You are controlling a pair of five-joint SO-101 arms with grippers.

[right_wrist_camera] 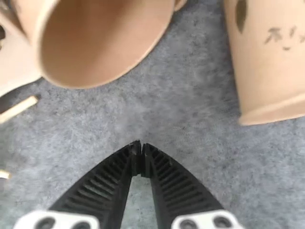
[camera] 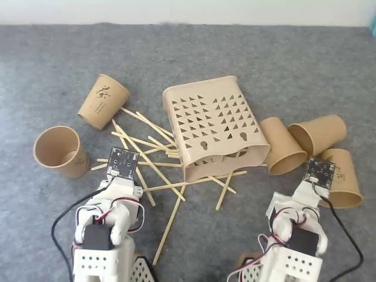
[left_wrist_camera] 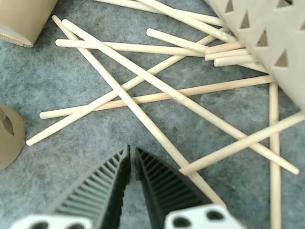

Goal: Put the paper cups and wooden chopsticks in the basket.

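The cream perforated basket [camera: 214, 126] lies tipped over mid-table. Several wooden chopsticks [camera: 154, 164] are strewn crosswise to its left and front. Two paper cups [camera: 104, 101] [camera: 59, 151] lie on the left, three more [camera: 282, 145] [camera: 317, 134] [camera: 342, 177] on the right. My left gripper [left_wrist_camera: 132, 151] is shut and empty, hovering just short of the crossed chopsticks [left_wrist_camera: 143, 98], with the basket wall [left_wrist_camera: 271, 43] beyond. My right gripper [right_wrist_camera: 141, 145] is shut and empty over bare carpet, between a cup's open mouth [right_wrist_camera: 100, 43] and another cup's side [right_wrist_camera: 267, 62].
Grey carpet covers the table. The left arm [camera: 122, 163] stands at the front left and the right arm [camera: 319, 172] at the front right. A chopstick end [right_wrist_camera: 19, 109] pokes in near the right gripper. Open carpet lies behind the basket.
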